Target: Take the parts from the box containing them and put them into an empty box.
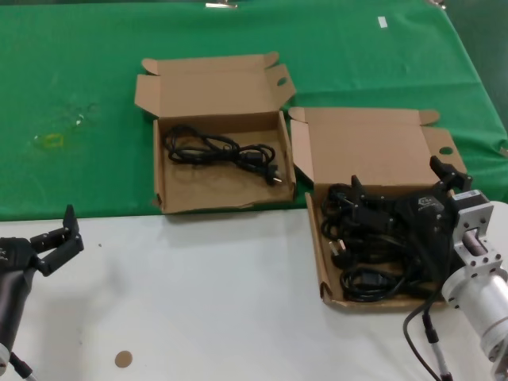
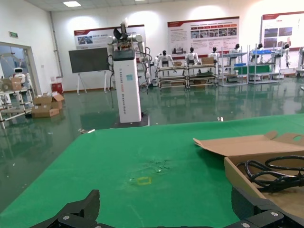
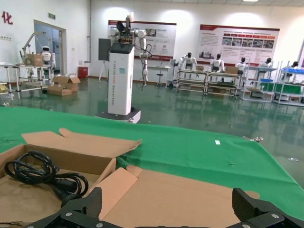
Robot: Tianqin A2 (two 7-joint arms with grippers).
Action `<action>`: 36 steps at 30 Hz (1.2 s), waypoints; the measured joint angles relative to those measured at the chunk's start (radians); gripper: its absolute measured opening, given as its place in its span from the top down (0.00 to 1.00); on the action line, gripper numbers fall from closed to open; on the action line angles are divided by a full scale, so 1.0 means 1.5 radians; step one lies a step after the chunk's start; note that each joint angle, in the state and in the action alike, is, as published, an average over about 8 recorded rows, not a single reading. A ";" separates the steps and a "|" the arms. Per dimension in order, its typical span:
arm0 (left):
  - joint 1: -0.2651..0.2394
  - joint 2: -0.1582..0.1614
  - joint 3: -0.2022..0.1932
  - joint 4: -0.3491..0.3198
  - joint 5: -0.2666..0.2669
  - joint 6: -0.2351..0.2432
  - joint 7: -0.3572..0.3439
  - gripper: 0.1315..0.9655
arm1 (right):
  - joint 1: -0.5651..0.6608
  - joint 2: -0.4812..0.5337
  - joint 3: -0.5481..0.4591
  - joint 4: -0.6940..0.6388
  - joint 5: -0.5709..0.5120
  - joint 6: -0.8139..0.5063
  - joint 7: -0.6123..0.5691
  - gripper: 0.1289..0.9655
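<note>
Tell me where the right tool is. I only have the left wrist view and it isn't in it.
Observer: The right tool is open, over the pile of cords in the long box.
Operator: Is it holding one?
Observer: No, the right wrist view shows nothing between its fingers.
Operator: And where's my left tool relative to the boxes?
Observer: The left tool is over the white table, nearer the robot than the wide box and apart from it.
</note>
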State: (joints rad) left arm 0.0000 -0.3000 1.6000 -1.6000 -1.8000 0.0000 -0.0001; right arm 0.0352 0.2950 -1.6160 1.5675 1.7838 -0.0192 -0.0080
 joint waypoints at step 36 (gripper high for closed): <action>0.000 0.000 0.000 0.000 0.000 0.000 0.000 0.00 | 0.000 0.000 0.000 0.000 0.000 0.000 0.000 0.00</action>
State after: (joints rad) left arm 0.0000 -0.3000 1.6000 -1.6000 -1.8000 0.0000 0.0001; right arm 0.0352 0.2950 -1.6160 1.5675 1.7838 -0.0192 -0.0080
